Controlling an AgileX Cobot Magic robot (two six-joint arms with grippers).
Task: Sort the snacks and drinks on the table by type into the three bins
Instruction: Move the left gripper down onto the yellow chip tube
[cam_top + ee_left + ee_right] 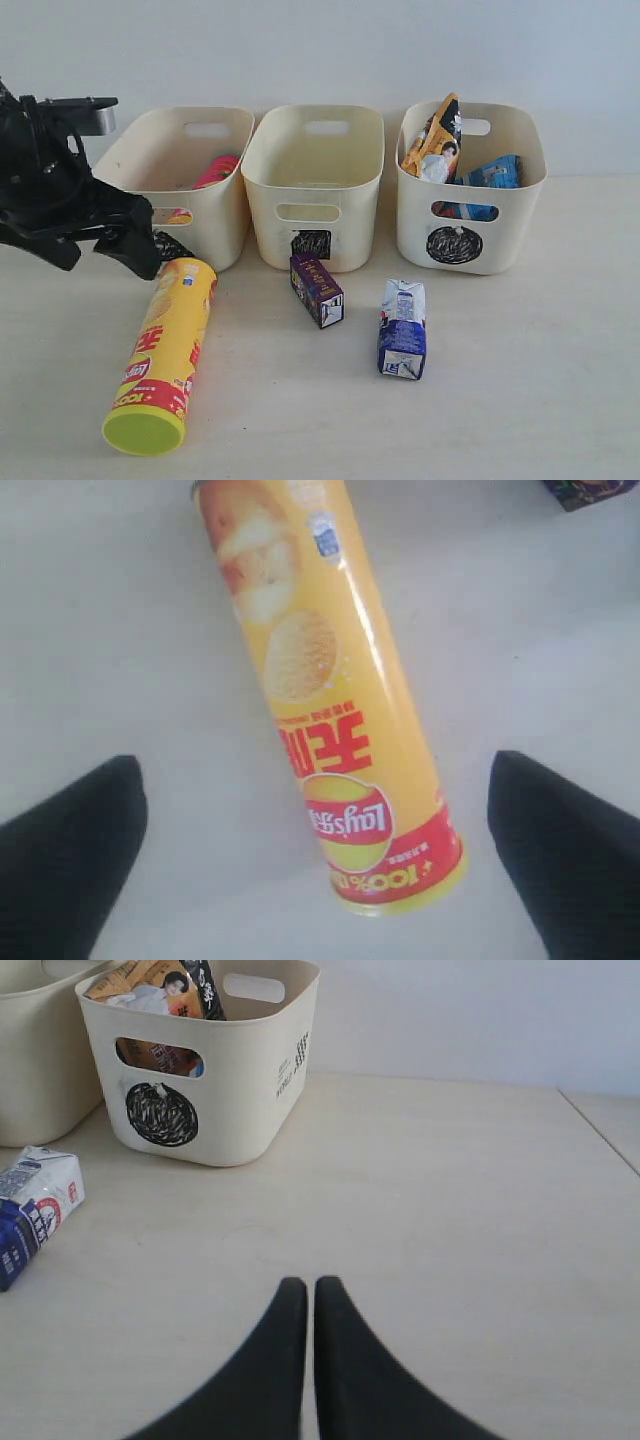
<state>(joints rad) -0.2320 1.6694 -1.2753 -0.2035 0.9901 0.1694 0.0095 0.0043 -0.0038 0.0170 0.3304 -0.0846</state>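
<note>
Behind the pale beige table [540, 400] stands a plain white wall [320, 50].

Glossy yellow chip tube [340, 710], matt cream plastic bins [362, 198], smooth pale table [520, 390]

the yellow chip tube [340, 710], lying near the left edge of the table [520, 400], carries a round red lay's logo [348, 822], upside down in the left wrist view. the red band by its lid end reads 100% [388, 880]. the large red chinese characters [325, 748] next to the logo are not surely legible.

along the table's far edge, the right bin [520, 215] bears a black scribbled circle [454, 245] and the middle bin [360, 200] a scribbled square [310, 244]. the mark on the left bin [215, 215] is mostly hidden. the small black print [290, 1065] on the right bin's side and the print on the blue and white carton [403, 330] are too small to read.
</note>
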